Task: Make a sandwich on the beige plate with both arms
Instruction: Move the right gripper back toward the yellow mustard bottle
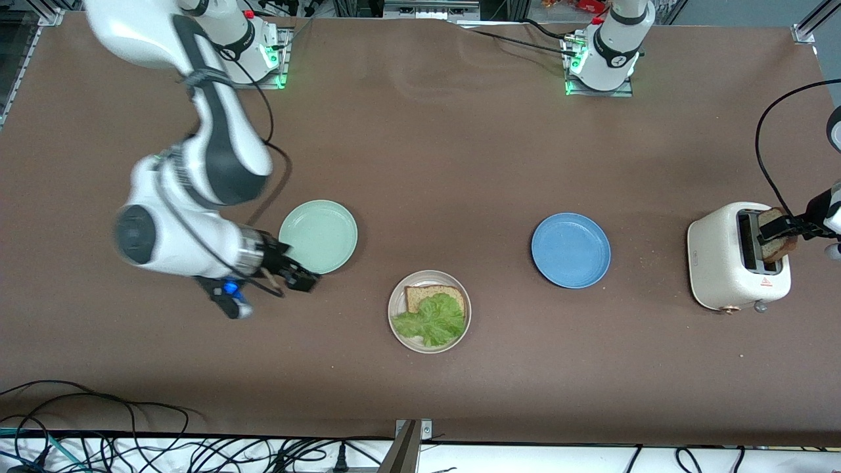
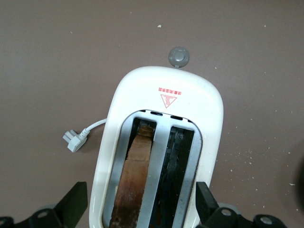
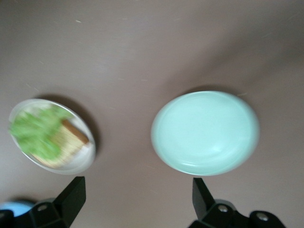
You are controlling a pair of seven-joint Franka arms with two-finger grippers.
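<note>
The beige plate [image 1: 396, 309] lies near the table's middle, nearer the front camera than the other plates. On it lies one bread slice [image 1: 430, 294] with a green lettuce leaf [image 1: 430, 320] on top. They also show in the right wrist view: plate [image 3: 83, 160], lettuce [image 3: 33, 130]. A second bread slice [image 1: 783, 248] stands in a slot of the white toaster [image 1: 723, 256]. My left gripper [image 1: 778, 230] is open over the toaster [image 2: 166, 90], its fingers [image 2: 71, 206] straddling the slice [image 2: 137, 171]. My right gripper [image 1: 299, 276] is open and empty, high up near the pale green plate.
The pale green plate [image 1: 318, 236] lies toward the right arm's end and shows in the right wrist view [image 3: 205, 132]. The blue plate [image 1: 570, 249] lies between the beige plate and the toaster. The toaster's loose white plug [image 2: 72, 140] lies on the table. Cables hang at the table's front edge.
</note>
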